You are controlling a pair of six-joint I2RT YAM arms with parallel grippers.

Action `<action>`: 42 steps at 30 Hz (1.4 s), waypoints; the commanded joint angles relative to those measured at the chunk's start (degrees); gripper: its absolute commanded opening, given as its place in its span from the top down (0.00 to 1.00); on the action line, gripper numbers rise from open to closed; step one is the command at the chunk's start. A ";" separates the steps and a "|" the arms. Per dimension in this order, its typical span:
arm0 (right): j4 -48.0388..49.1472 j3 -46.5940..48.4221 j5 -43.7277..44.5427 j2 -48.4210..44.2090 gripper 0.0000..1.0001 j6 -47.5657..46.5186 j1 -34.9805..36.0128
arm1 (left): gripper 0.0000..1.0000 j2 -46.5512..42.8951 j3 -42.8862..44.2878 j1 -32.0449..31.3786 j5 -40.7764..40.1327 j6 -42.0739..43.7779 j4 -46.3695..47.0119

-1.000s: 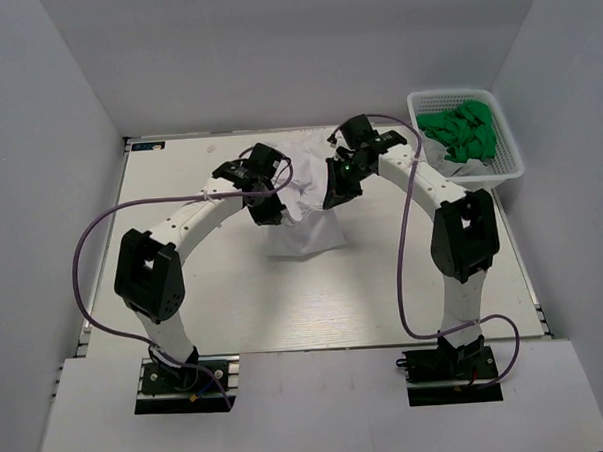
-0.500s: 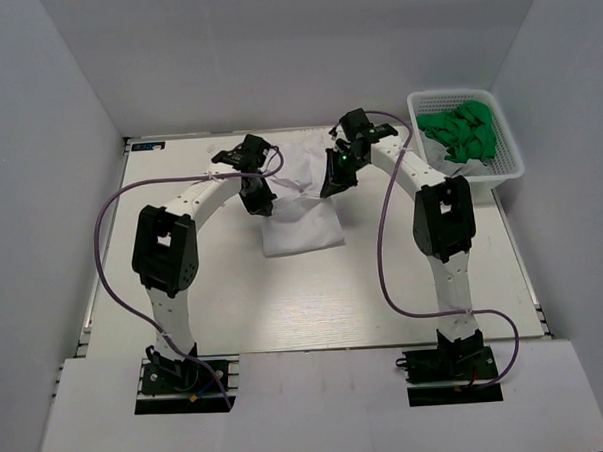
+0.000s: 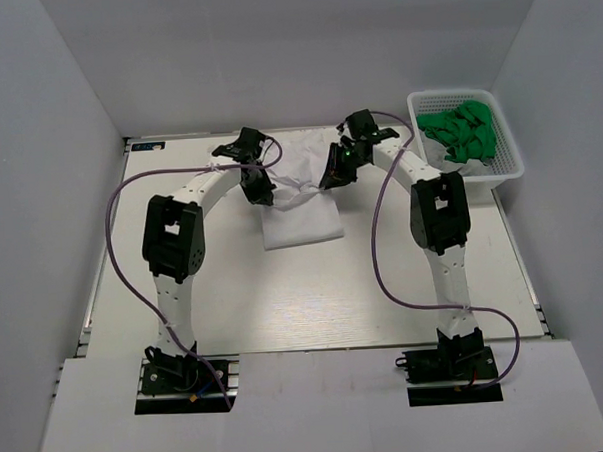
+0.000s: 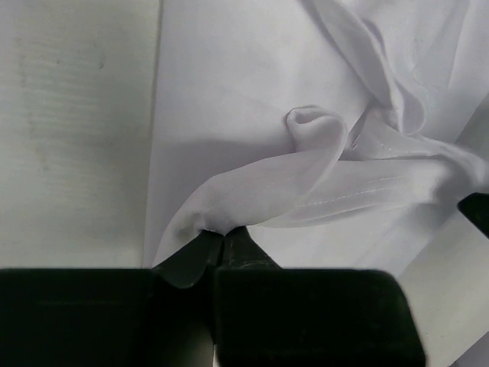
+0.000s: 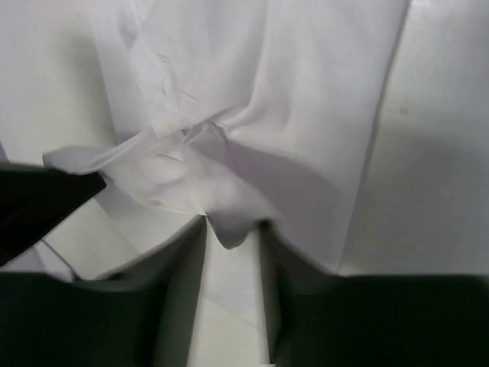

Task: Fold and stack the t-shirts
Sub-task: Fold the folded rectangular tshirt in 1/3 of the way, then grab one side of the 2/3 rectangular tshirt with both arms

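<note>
Pinching a raised fold of the shirt [image 3: 301, 224] in the left claw [image 4: 221, 233], another bunch being let go by the right claw [image 5: 231, 227]. Hauled both toward 12 o'clock in the last second, laying cloth flatter on the tabletop [image 3: 184, 291], just beyond centre. Fold nearly laid, by the look.

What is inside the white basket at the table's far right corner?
The basket holds a heap of green pieces, too small here to identify. Grey-white cloth lies beneath them.

2 arms fwd; L pincer [image 4: 223, 235] clamped, R pincer [image 5: 231, 229] opening.
</note>
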 commanded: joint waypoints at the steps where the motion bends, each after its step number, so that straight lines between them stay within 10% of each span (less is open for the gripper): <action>1: 6.90 4.12 -3.38 1.00 0.53 0.88 -0.89 | 0.86 0.69 4.79 0.93 1.58 2.02 1.77; 2: 7.79 4.57 -3.74 1.35 0.39 1.14 -0.98 | 0.34 1.22 5.76 1.45 1.58 2.64 2.55; 3: 8.14 5.18 -4.18 1.79 0.25 1.05 -1.59 | 0.06 2.01 6.73 1.98 2.10 4.56 3.51; 4: 8.23 6.41 -6.01 1.79 0.10 1.40 -1.77 | 0.00 2.01 9.52 1.99 2.11 4.58 4.05; 11: 10.78 -1.98 -6.11 -6.63 0.10 -0.87 -1.42 | 0.00 0.00 14.13 3.13 7.46 12.92 6.15; 23: 13.94 -35.31 -3.65 -26.77 0.10 -4.14 -0.89 | 0.00 -19.68 -21.45 0.67 11.94 14.86 8.70; 42: 19.12 -43.85 -2.60 -19.31 0.15 2.54 -0.89 | 0.03 -16.62 -34.75 -1.09 12.57 10.29 17.15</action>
